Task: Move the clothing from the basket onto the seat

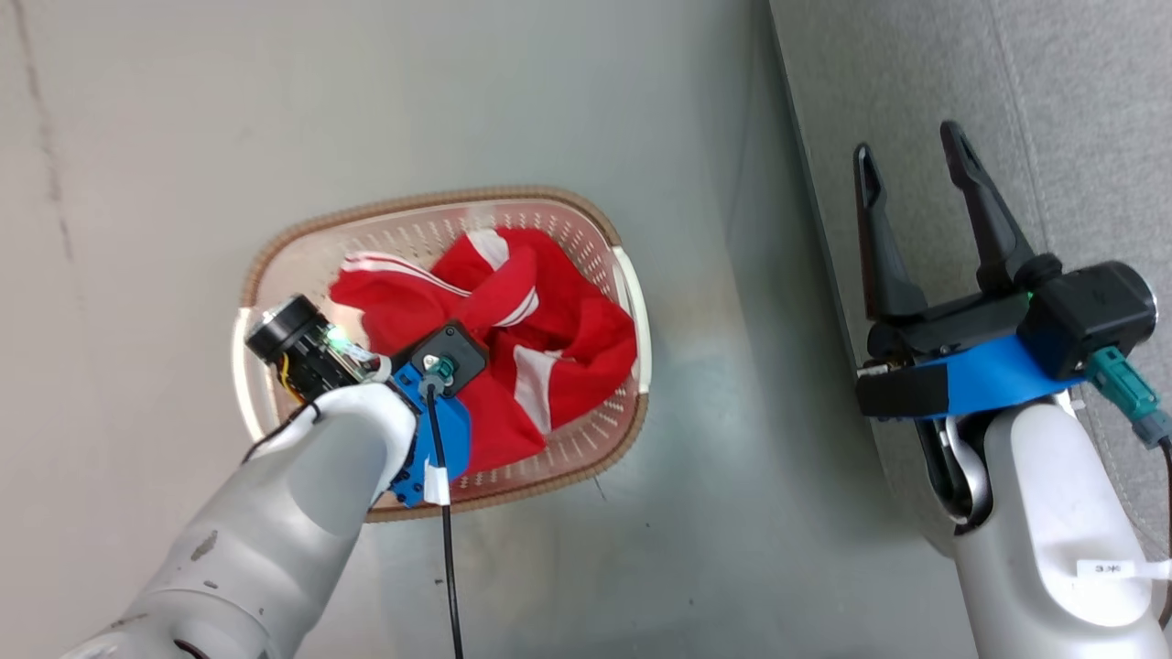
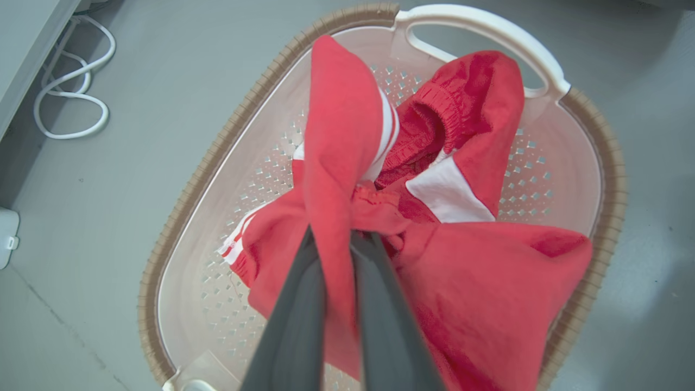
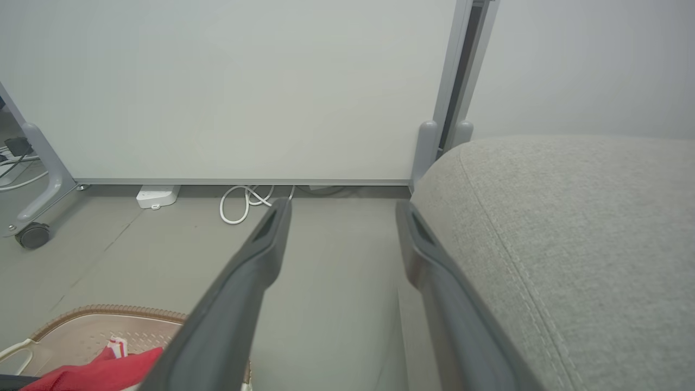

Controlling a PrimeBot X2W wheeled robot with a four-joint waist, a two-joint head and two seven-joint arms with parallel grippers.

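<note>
The basket [image 1: 430,206] stands on the grey floor, an oval cream tub with a brown rim. Inside lies the clothing [image 1: 549,348], bright red fabric with white stripes, bunched together. My left arm [image 1: 348,430] reaches down over the basket's near-left side. In the left wrist view my left gripper [image 2: 339,236] is shut on a raised fold of the clothing [image 2: 336,136], above the basket [image 2: 608,179]. My right gripper [image 1: 908,146] is open and holds nothing, hovering at the edge of the grey seat [image 1: 1080,119]. Its fingers [image 3: 260,255] stand wide apart beside the seat [image 3: 570,244].
A white partition panel [image 3: 217,92] on a wheeled foot [image 3: 32,236] stands beyond the floor. A coiled white cable [image 3: 244,203] and a white plug box [image 3: 157,195] lie at its base. The cable [image 2: 70,92] shows left of the basket in the left wrist view.
</note>
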